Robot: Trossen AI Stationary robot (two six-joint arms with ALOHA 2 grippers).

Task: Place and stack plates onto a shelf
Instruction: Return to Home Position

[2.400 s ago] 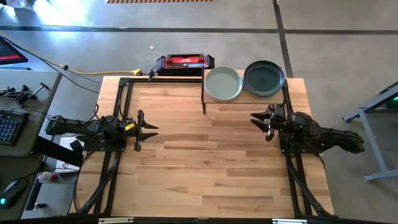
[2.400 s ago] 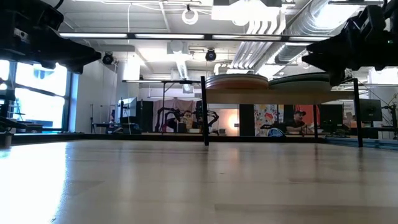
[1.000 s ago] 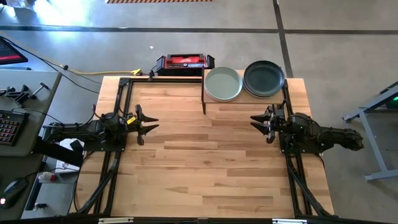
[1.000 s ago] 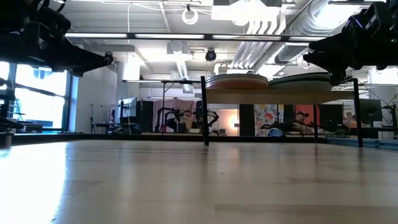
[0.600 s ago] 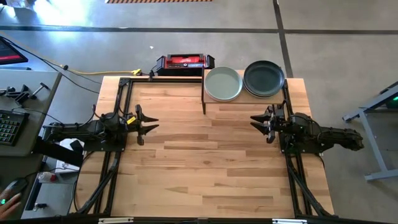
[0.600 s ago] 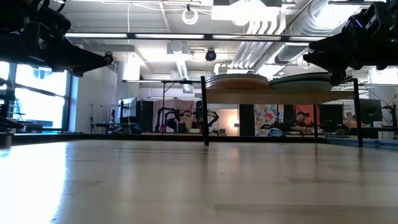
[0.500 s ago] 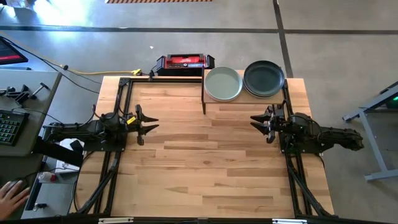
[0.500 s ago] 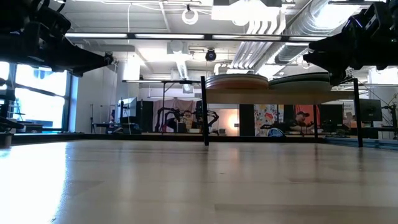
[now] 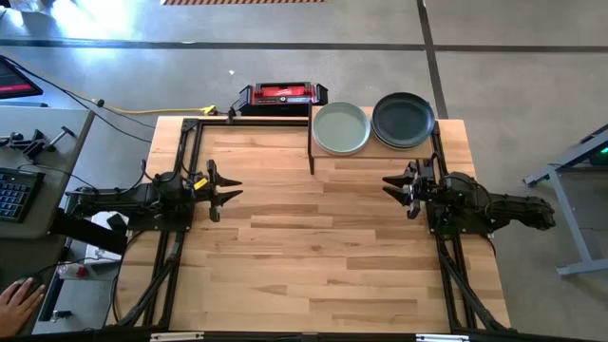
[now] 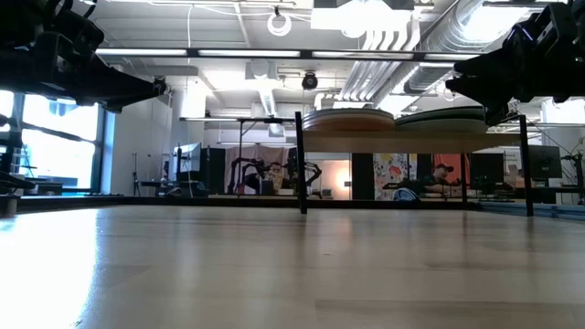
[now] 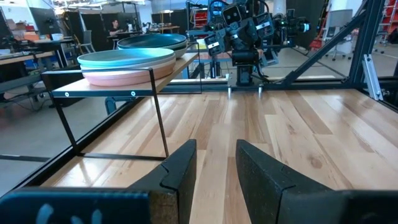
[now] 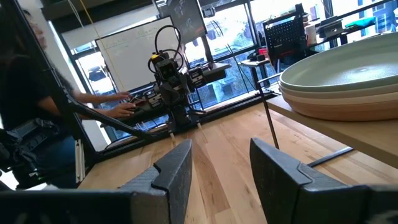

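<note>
Since a couple of seconds back the left arm has swung round a little and now lies square across the table's left edge. Its left gripper (image 9: 223,190) sits slightly farther up the table than before. A person's hand (image 9: 13,302) has come in at the near left, off the table. The right arm and the plates have not shifted.

Both grippers hang above the wood and face each other across the table (image 9: 313,256). The left gripper's fingers (image 11: 180,169) stand apart with nothing between them. The right gripper (image 9: 397,188) has its fingers (image 12: 281,169) spread the same way, also holding nothing.

The shelf (image 9: 372,152) stands at the table's far right corner, its long side running along the far edge. Two stacks of plates lie flat on it, rims up, side by side. The pale green-topped stack (image 9: 340,128) is on the inner end and the dark-topped stack (image 9: 404,120) on the outer end, by the table's right edge. The right gripper is just in front of the dark stack, clear of it.

Bare wood runs between the two grippers and down to the near edge. A red and black box (image 9: 282,95) sits just behind the far edge, left of the shelf.
</note>
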